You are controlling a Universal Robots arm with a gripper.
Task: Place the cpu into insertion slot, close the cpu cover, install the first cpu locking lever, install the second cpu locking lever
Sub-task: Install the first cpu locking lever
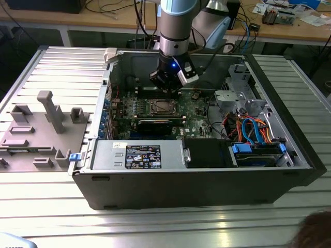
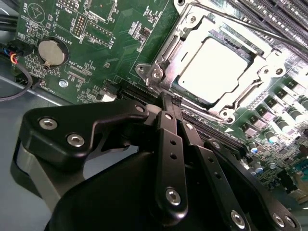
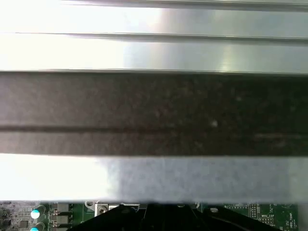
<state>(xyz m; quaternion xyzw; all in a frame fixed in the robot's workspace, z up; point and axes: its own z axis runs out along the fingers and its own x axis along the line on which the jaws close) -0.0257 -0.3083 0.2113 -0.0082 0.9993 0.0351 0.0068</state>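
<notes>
The gripper (image 2: 169, 103) hangs over the board (image 1: 192, 111) inside the case (image 1: 207, 181) — fingers (image 2: 168, 144) pressed together, nothing between them, tips just beside the slot (image 2: 159, 72). The cpu (image 2: 215, 68) sits in that slot, the cover (image 2: 269, 62) down flat around it — silver top showing through its window.

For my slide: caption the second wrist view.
Black claw, shut, beside the square silver cpu under its metal frame cover.
</notes>
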